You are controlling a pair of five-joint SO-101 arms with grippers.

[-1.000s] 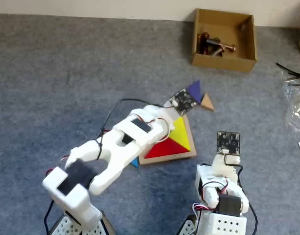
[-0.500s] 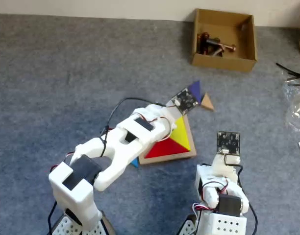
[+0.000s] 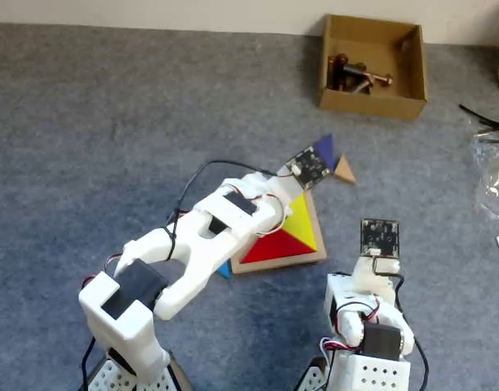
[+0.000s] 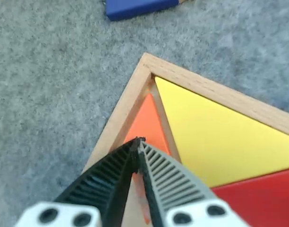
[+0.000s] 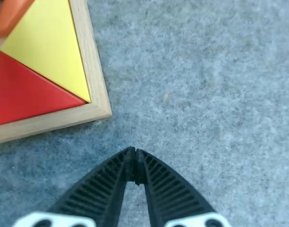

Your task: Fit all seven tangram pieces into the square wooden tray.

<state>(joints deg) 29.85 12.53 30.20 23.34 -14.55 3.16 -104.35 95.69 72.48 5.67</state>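
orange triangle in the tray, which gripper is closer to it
Left. The left gripper, shut, sits right at the orange triangle in the tray corner; the right gripper is outside the tray, over the carpet.

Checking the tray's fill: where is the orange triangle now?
Left wrist view: the orange triangle sits in a corner of the tray, beside the yellow triangle, under the left hand.

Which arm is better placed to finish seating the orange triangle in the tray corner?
Left. The left hand is shut at the orange triangle in the tray corner; the right hand is shut over bare carpet beside the tray.
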